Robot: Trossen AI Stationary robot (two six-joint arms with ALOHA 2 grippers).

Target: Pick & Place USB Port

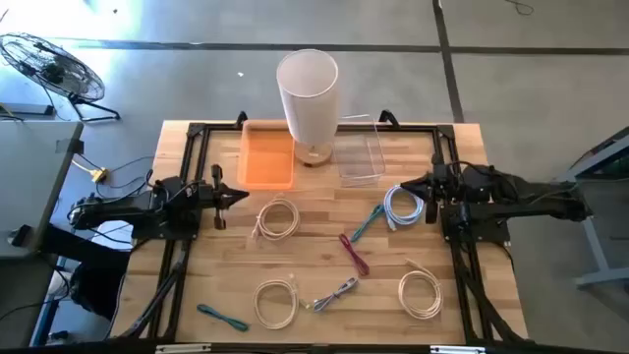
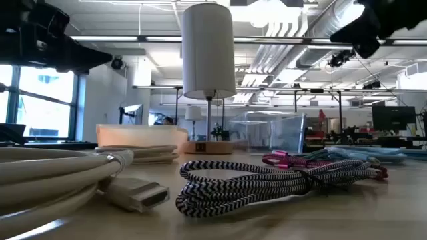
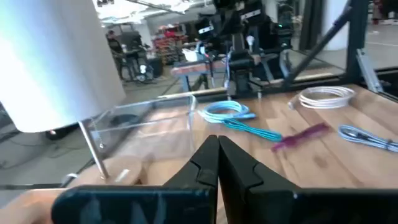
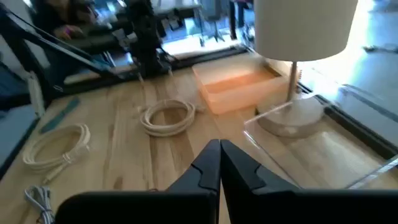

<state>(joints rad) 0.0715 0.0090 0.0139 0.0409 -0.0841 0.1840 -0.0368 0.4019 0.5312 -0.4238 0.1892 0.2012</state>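
Several coiled cables lie flat on the wooden table: a cream coil (image 1: 277,218), a light blue coil (image 1: 403,206), a teal cable (image 1: 367,224), a magenta cable (image 1: 354,254), a striped grey cable (image 1: 334,293) and two more cream coils (image 1: 276,301) (image 1: 421,293). My left gripper (image 1: 241,196) (image 3: 217,149) is shut and empty, held above the table left of the first cream coil. My right gripper (image 1: 406,184) (image 4: 219,152) is shut and empty, by the far side of the light blue coil (image 3: 225,112).
An orange tray (image 1: 266,155), a white table lamp (image 1: 307,93) and a clear container (image 1: 360,157) stand along the far edge. Another teal cable (image 1: 221,317) lies at the near left. Black frame rails (image 1: 187,157) run along the table's sides.
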